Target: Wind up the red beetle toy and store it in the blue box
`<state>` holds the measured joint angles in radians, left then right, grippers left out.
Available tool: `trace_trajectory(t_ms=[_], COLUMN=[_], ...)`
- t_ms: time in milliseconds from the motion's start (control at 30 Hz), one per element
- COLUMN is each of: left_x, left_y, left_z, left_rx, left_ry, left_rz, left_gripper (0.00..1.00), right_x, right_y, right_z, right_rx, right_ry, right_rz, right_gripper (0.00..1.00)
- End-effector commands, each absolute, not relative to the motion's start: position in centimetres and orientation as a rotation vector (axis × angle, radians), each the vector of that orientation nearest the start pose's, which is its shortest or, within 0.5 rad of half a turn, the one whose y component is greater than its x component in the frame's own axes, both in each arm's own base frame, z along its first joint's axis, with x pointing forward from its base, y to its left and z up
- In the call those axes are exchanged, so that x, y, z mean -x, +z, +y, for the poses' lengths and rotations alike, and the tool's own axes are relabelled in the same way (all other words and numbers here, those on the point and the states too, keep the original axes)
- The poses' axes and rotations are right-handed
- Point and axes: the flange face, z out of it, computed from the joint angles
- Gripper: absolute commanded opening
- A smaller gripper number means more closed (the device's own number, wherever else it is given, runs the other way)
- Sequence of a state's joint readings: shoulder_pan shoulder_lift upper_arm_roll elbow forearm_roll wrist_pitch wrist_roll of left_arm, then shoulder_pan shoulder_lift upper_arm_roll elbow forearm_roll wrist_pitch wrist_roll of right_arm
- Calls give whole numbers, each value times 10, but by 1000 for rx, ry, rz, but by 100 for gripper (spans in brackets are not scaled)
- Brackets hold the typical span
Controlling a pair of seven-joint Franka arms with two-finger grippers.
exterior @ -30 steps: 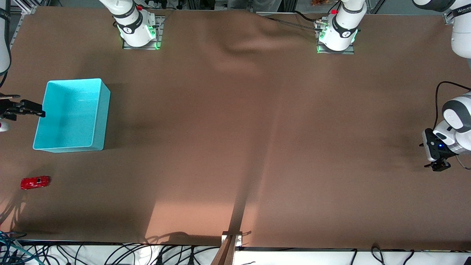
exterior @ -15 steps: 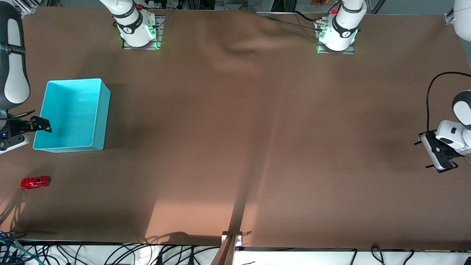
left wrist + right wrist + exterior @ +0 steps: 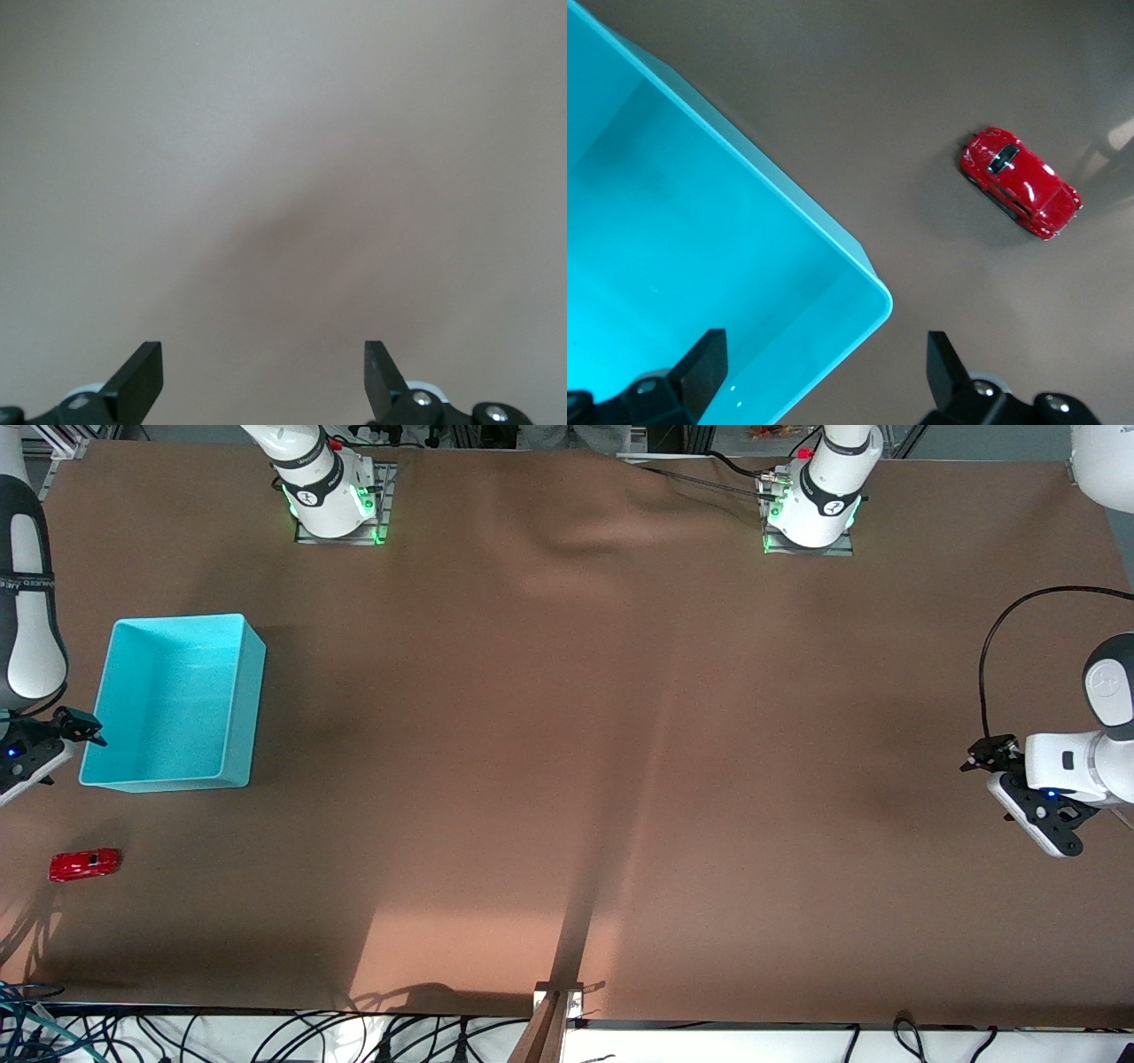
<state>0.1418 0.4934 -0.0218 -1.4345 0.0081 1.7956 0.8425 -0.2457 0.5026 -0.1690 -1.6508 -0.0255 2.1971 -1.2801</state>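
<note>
The red beetle toy stands on the brown cloth near the right arm's end of the table, nearer to the front camera than the blue box. The box is uncovered and nothing lies in it. My right gripper hangs open over the box's corner closest to the toy, with nothing between its fingers. At the left arm's end, my left gripper is open over bare cloth and holds nothing.
The brown cloth covers the whole table and has a wrinkle near the arm bases. A bracket and loose cables sit at the table's front edge.
My right gripper has slid along the box's end wall toward the front camera and the toy. My left gripper has turned and moved a little inward over the table.
</note>
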Motion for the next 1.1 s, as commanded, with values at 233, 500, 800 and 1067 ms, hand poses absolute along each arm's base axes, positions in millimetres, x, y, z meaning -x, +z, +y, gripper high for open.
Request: trace_trajectory(t_ms=[233,500,800,1067], left_x=[-658,-631,-587,-542], left_y=[459,499,538,570], left_z=[10,-26,-23,-49], left_rx=[3095,3117,3158,3176], left_ry=[239,211,155,109], left_rz=[754,565,447,191], left_gripper=[100,100,100,100], right_x=[-635,-657,-675,-698], right_y=[328,307,292,277], right_z=[-284,-312,-315,-310], right_rx=[2756,2603,2549,2547], right_ry=[63,-6,-18,-70], right_rz=[-1709,-1922,-2016,-2073], right_gripper=[100,100,100,100])
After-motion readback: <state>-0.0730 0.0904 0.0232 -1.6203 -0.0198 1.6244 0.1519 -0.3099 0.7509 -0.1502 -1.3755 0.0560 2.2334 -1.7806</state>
